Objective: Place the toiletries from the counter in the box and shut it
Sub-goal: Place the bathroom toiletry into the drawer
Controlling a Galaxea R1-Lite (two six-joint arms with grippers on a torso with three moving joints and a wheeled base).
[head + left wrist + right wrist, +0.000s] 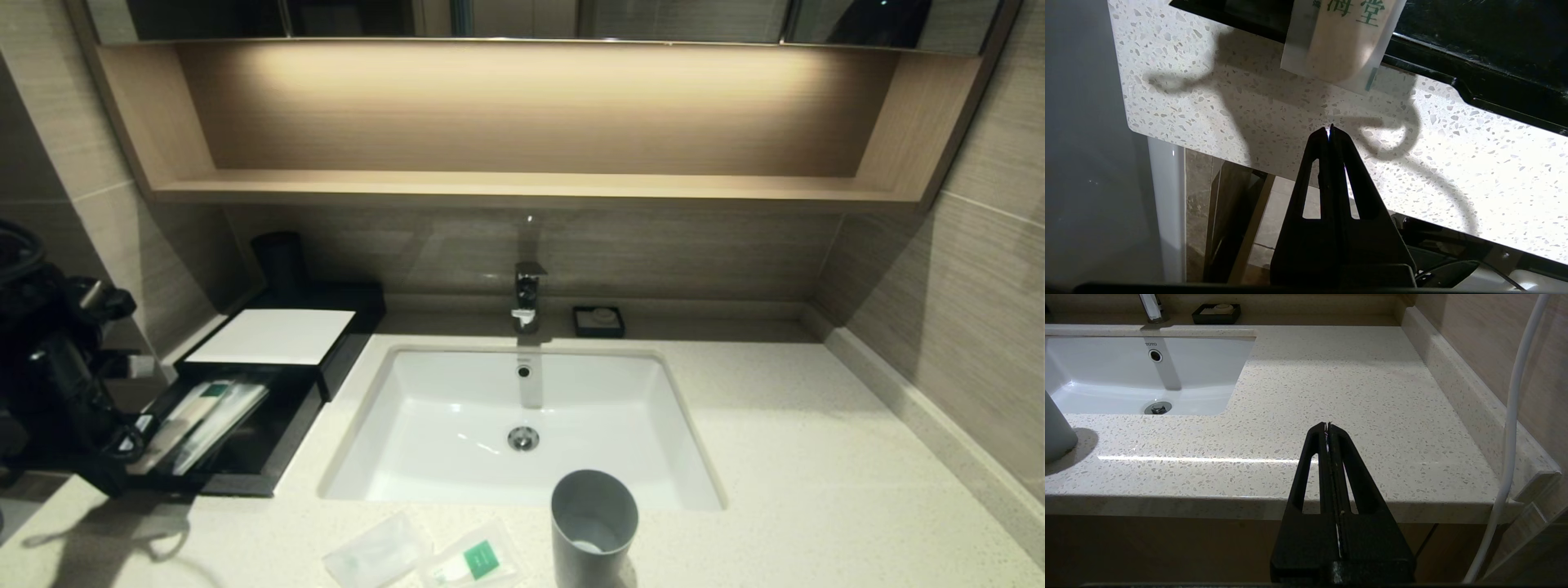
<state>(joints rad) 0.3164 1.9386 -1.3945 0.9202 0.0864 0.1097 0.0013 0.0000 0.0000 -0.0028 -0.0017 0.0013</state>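
1. Left gripper (1329, 132) is pinched fully shut with nothing in it, hanging over the counter (784, 457) edge just in front of the box (269, 336).
2. The box's drawer (245, 457) is pulled out, and the long wrapped stick (175, 425) lies in it, one end poking over the front rim.
3. Two sachets (377, 555) (473, 563) sit on the counter's front edge, next to the grey cup (593, 527).
4. Right gripper (1328, 428) is closed too, empty, parked off the counter's front edge.

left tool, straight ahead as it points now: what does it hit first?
Probably the bare counter: it lies straight beyond the shut left tool. The wrapped stick's end overhangs the open drawer rim, off that line. Depth is unclear.
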